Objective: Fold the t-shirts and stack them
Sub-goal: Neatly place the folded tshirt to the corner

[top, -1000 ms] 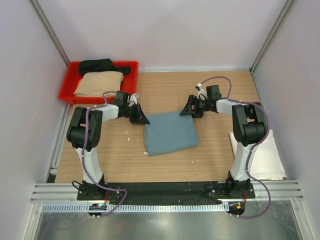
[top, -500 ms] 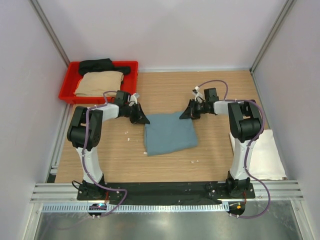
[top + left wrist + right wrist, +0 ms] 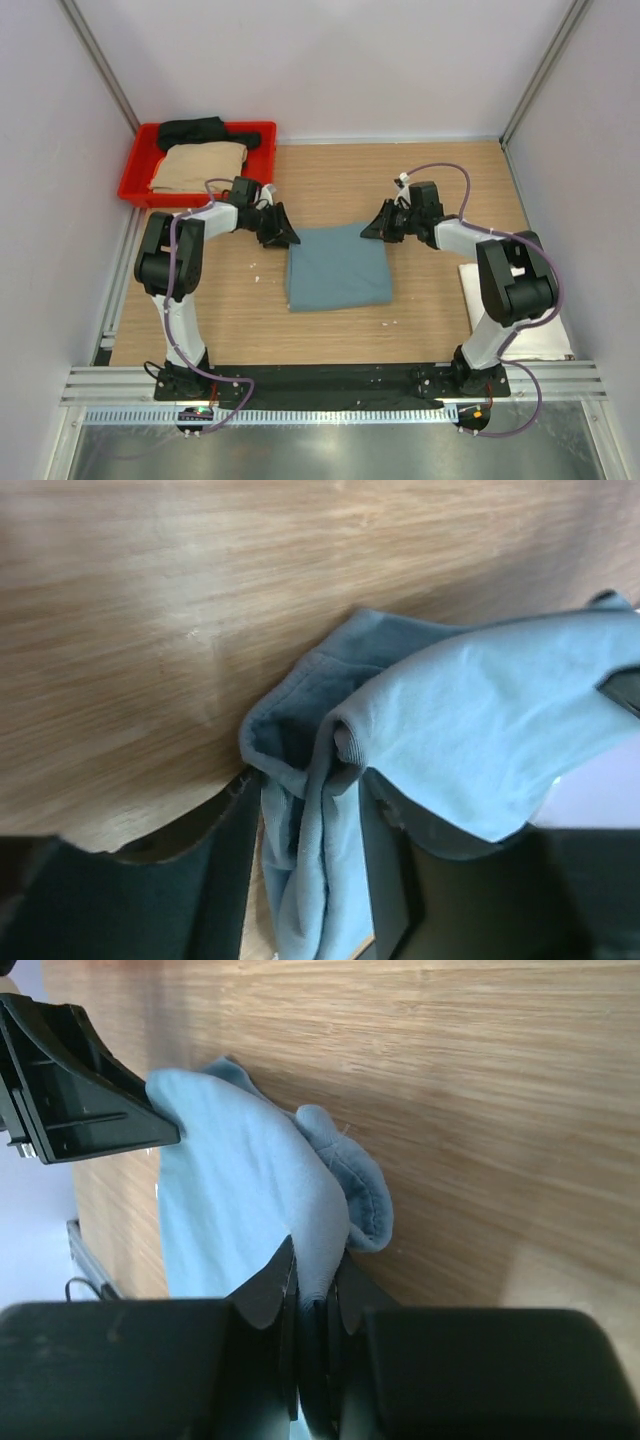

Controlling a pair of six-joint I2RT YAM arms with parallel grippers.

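Observation:
A folded teal-blue t-shirt [image 3: 338, 267] lies in the middle of the table. My left gripper [image 3: 283, 232] is at its far left corner. In the left wrist view that gripper [image 3: 310, 815] stands open, with a bunched fold of the teal shirt [image 3: 470, 720] lying loosely between its fingers. At the far right corner my right gripper [image 3: 378, 226] is shut on the cloth. The right wrist view shows it [image 3: 315, 1275] pinching a fold of the teal shirt [image 3: 240, 1180]. A tan t-shirt [image 3: 200, 165] and a black t-shirt [image 3: 195, 130] sit in the tray. A white t-shirt [image 3: 525, 300] lies at the right.
The red plastic tray [image 3: 130, 190] stands at the back left corner. White walls with metal rails close in the table on three sides. The arm bases sit on a black strip along the near edge.
My left gripper has opened on the shirt's far left corner. The right gripper has closed on the far right corner, and its elbow swung right. The teal shirt now lies squarer.

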